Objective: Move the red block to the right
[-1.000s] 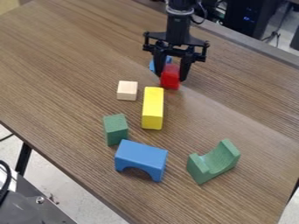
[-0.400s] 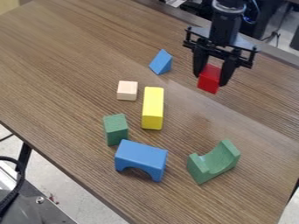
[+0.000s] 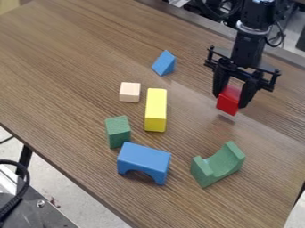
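Note:
The black gripper (image 3: 232, 99) hangs over the right part of the table, shut on the red block (image 3: 228, 100). The block is tilted between the two fingers, its lower end pointing down and a little left. A faint shadow lies on the wood just under it, and it looks to be slightly above the surface.
A green curved block (image 3: 218, 164) lies nearer the camera, below the gripper. Left of it are a blue arch (image 3: 144, 161), a green block (image 3: 118, 132), a yellow block (image 3: 156, 110), a cream cube (image 3: 129, 91) and a blue triangular block (image 3: 164, 63). They stand on a wooden table (image 3: 71, 62).
The gripper has carried the red block rightward from beside the blue triangular block, then further right and nearer the camera. The blue triangular block has come into full view. The other blocks have not moved.

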Controlling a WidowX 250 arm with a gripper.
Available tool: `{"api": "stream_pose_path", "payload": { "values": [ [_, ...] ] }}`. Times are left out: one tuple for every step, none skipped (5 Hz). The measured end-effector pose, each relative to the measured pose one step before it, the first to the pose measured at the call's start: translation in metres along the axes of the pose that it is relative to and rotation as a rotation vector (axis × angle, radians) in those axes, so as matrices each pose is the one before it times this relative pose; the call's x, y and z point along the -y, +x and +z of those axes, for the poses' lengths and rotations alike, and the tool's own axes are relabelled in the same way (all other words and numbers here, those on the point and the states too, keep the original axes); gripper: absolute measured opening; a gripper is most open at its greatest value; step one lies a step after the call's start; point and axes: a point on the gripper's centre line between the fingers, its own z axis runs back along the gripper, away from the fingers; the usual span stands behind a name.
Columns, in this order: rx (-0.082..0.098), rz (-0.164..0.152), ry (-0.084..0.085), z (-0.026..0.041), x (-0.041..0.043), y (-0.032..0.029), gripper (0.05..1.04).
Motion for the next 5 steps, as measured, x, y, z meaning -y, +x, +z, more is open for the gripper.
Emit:
{"api": "stream_pose_path", "payload": {
  "values": [
    [-0.0302, -0.0189, 0.0025, -0.01112, 0.00555, -0.00252, 0.566],
    [-0.0211, -0.0107, 0.0009, -0.00614, 0.00535, -0.00243, 0.566],
    [0.0113, 0.0056, 0.0023, 0.00036, -0.00031, 0.00194, 0.62],
    [0.0123, 0.0127, 0.0079, -0.00137, -0.00149, 0.00133, 0.916],
    [0.0546, 0.0314, 0.0063, 0.01652, -0.00419, -0.01014, 1.007]
  ]
}}
